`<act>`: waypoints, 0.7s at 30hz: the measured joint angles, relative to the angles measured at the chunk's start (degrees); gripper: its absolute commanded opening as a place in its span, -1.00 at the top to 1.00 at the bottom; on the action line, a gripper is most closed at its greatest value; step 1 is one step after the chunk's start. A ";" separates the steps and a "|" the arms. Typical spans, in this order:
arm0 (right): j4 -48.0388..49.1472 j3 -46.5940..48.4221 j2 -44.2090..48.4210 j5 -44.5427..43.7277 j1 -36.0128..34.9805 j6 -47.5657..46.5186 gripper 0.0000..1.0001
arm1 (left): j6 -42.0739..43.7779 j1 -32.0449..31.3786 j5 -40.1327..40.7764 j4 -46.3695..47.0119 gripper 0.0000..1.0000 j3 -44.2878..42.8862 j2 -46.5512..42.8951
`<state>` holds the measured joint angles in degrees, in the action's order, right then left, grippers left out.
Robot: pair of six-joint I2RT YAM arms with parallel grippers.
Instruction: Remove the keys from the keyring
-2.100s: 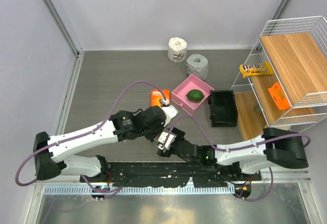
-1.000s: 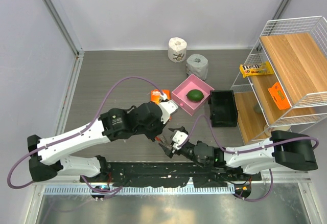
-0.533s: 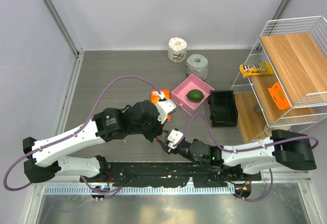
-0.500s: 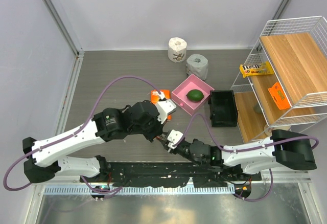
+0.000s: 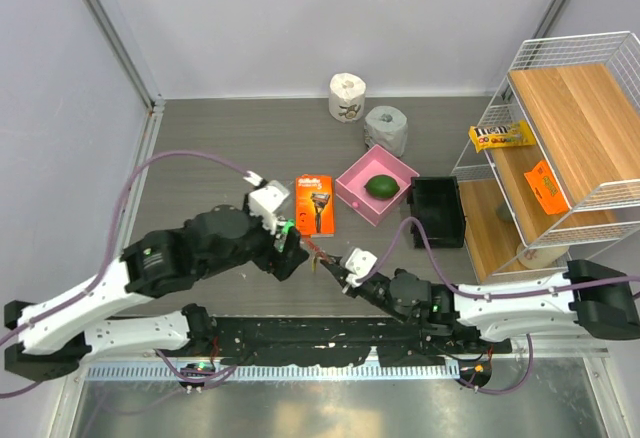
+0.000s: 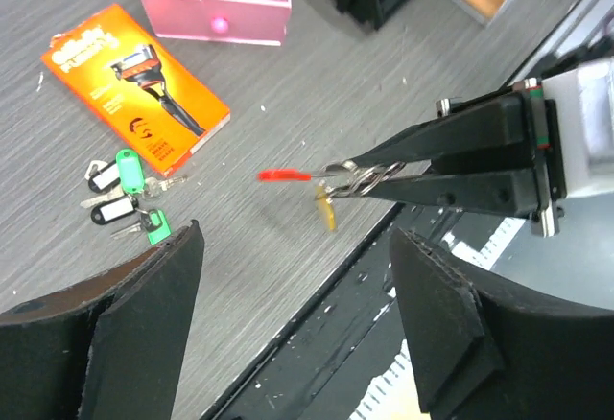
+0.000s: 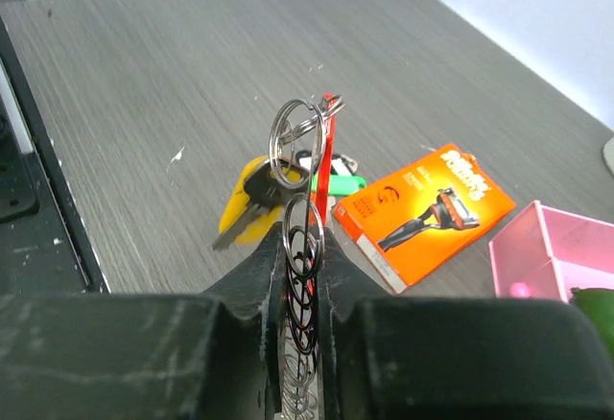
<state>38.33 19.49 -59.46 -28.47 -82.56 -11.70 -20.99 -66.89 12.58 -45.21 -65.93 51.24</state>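
Observation:
My right gripper [image 7: 305,238] is shut on the silvery chain of the keyring [image 7: 299,132], held above the table. The red loop [image 6: 285,175] sticks out from the chain, edge-on. A yellow-tagged key [image 7: 247,199] hangs from the chain rings. Several keys [image 6: 125,190] with green and white tags lie loose on the table beside the orange razor box [image 6: 134,84]. My left gripper [image 6: 297,231] is open and empty, set back from the keyring with its fingers [image 6: 144,324] wide apart. From above, the right gripper [image 5: 330,266] is right of the left gripper [image 5: 285,253].
A pink box [image 5: 375,186] with a green avocado sits to the right of the razor box [image 5: 318,203]. A black bin [image 5: 436,210] and a wire shelf rack [image 5: 560,148] stand farther right, and two paper rolls [image 5: 365,113] stand farther back. The table's near edge [image 6: 317,315] runs just below the keyring.
The left gripper has opened and drawn back to the left, away from the keyring. The right gripper has shut on the chain. The razor box is now uncovered.

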 measured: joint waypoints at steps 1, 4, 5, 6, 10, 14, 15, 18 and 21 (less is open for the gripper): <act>-0.83 -0.07 1.62 -0.20 0.00 -0.17 0.90 | -0.33 0.48 0.50 0.57 -0.77 0.83 -2.43; -2.95 -0.09 5.90 -0.85 0.00 -0.83 0.89 | -1.29 1.75 0.94 2.12 -0.75 3.21 -8.00; -3.87 -0.09 7.30 -1.01 0.00 -1.25 0.90 | -1.33 2.08 0.90 2.75 -0.74 4.15 -9.62; -4.46 -0.09 8.37 -1.07 0.00 -1.57 0.90 | -1.31 2.27 0.70 3.69 -0.72 5.29 -11.47; -8.61 0.46 12.85 -0.76 0.00 -3.56 0.89 | -0.09 2.43 -2.84 10.16 -0.65 11.80 -16.11; -13.44 3.65 15.41 -0.35 0.00 -6.91 0.89 | 2.86 2.40 -6.05 18.75 -0.61 21.38 -19.28; -14.60 4.90 15.50 -0.37 0.00 -8.04 0.90 | 4.00 2.40 -6.45 21.22 -0.59 24.02 -20.11; -18.12 9.70 14.62 -0.72 0.00 -12.26 0.90 | 7.65 2.43 -7.69 27.26 -0.56 29.62 -21.84; -21.57 16.02 11.30 -2.25 0.00 -18.47 0.90 | 11.65 2.43 -8.50 33.20 -0.56 32.52 -22.53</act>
<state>16.75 35.51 -48.16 -30.72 -82.56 -30.17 -9.34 -64.47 4.08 -12.01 -33.41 28.71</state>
